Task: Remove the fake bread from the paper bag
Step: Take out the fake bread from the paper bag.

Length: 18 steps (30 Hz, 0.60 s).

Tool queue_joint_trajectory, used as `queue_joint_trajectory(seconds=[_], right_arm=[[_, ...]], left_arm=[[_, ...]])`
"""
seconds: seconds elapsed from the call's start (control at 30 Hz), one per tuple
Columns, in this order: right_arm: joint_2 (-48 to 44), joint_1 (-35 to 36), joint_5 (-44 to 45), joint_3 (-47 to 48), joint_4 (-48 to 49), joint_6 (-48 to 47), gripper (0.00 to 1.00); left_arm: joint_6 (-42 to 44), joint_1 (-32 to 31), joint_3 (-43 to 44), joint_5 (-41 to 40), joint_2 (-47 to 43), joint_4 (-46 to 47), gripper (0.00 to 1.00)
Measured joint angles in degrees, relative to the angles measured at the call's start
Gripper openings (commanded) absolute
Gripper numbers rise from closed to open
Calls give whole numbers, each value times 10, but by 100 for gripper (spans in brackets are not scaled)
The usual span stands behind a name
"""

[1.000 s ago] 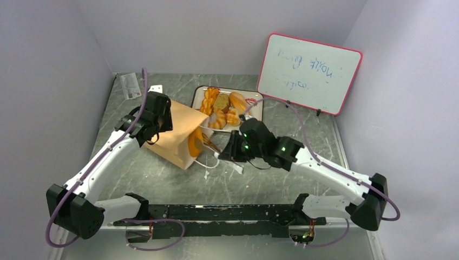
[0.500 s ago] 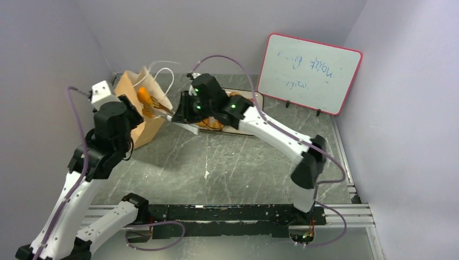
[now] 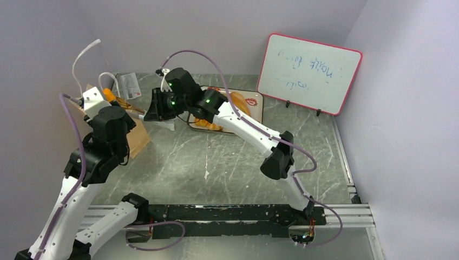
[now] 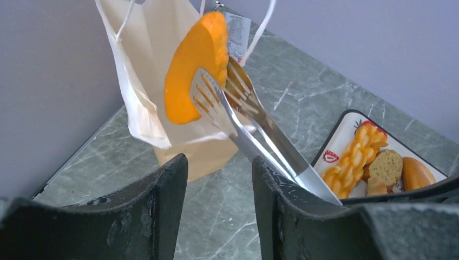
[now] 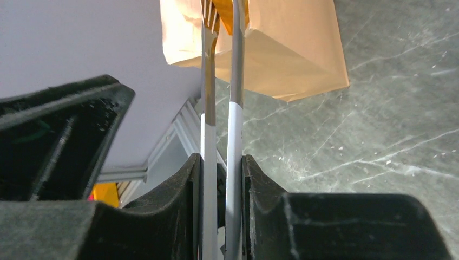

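Clamped in the right gripper [image 5: 222,179]: slim silver metal tongs [image 5: 235,108], both tong arms squeezed close together between the black fingers. Pinched in the slotted tong ends, a glossy orange oblong toy bread [image 4: 195,70], up at the open mouth of the tall tan kraft-paper bag [image 4: 151,49] with white cord handles; cannot tell whether fully clear of the rim. Standing on the grey marbled table [image 3: 227,162], close to the left wall, paper crumpled at the top. Near the bag, the left gripper [image 4: 219,162], fingers apart with only table and bag showing between them. Further right, on a white strawberry-print tray [image 4: 341,138]: more toy breads, among them a braided twist [image 4: 357,154] and a round brownish slice [image 4: 389,165]. Propped at the back right, a pink-framed whiteboard [image 3: 308,73].
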Motion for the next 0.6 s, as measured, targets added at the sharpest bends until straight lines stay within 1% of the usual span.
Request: queue_joint_trajectory(seconds=[0.17, 0.37, 0.6], right_arm=[[-15, 5, -11, -34, 7, 0, 0], [-60, 4, -7, -76, 19, -2, 0], [-98, 2, 4, -66, 54, -11, 0]], left_arm=[[-11, 0, 0, -25, -12, -11, 41], [-24, 0, 6, -42, -8, -19, 41], [-28, 0, 14, -47, -3, -26, 41]])
